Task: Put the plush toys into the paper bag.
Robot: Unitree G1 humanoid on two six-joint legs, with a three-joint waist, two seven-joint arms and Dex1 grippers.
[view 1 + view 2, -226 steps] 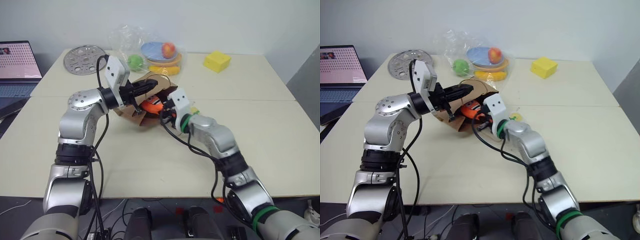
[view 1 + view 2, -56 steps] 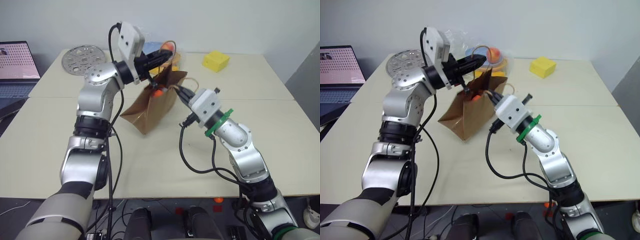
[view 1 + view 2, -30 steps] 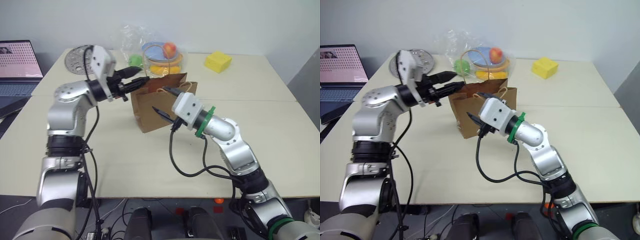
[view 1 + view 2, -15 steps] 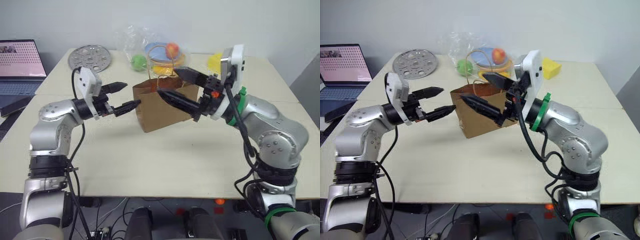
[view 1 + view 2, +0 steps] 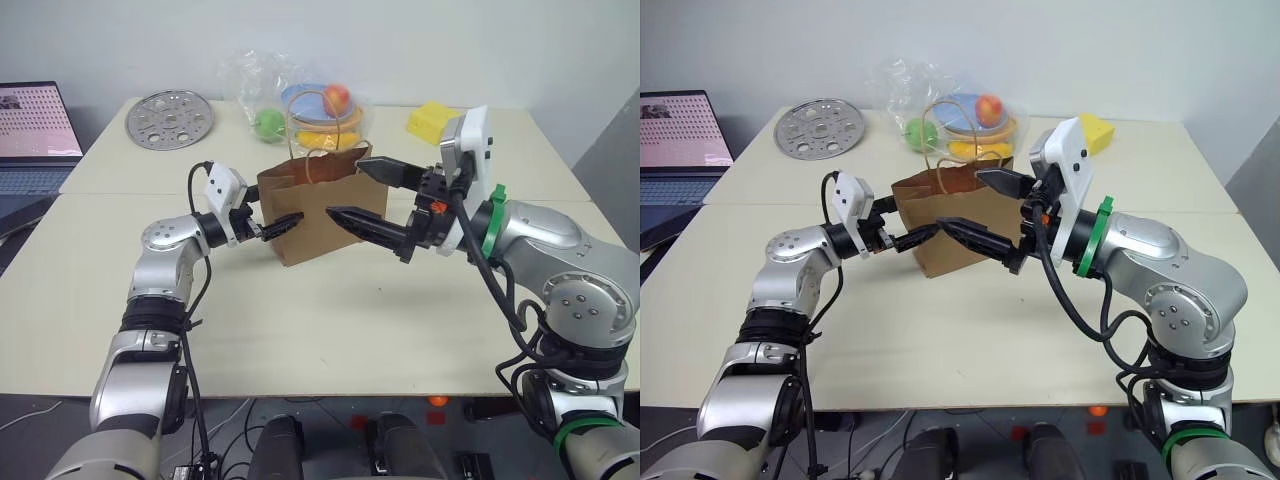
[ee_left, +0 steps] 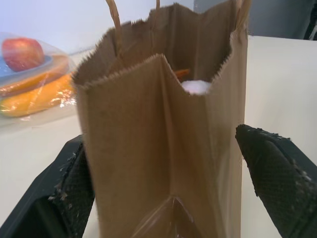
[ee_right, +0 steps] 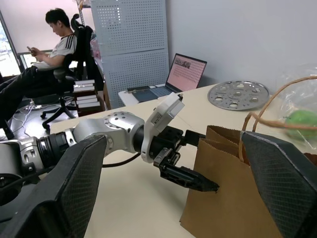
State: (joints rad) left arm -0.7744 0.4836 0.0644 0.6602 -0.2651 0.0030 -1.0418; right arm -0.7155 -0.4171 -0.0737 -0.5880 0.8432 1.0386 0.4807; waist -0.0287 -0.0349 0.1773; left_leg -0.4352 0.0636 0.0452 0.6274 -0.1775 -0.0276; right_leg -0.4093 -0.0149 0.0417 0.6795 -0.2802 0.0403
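Note:
The brown paper bag [image 5: 318, 208] stands upright in the middle of the table, its loop handles sticking up. Inside its mouth, in the left wrist view, show an orange bit [image 6: 182, 73] and a white bit [image 6: 196, 87] of the plush toys. My left gripper [image 5: 276, 212] is open, low at the bag's left side, its fingers [image 6: 271, 171] on either side of the bag's near corner [image 6: 163, 148]. My right gripper [image 5: 368, 196] is open and empty, raised just in front of the bag's right side, with one finger [image 5: 978, 239] across the bag's face.
At the back of the table lie a clear plastic bag of fruit and plates [image 5: 308, 104], a perforated metal disc [image 5: 170, 118] and a yellow block [image 5: 432, 118]. A laptop [image 5: 34, 130] sits far left. A person [image 7: 47, 54] sits on a chair beyond the table.
My left gripper came off the bag's top edge, opened and sank to its left side. My right gripper opened, rolled over and drew back up off the bag. The bag, tipped over before, now stands upright.

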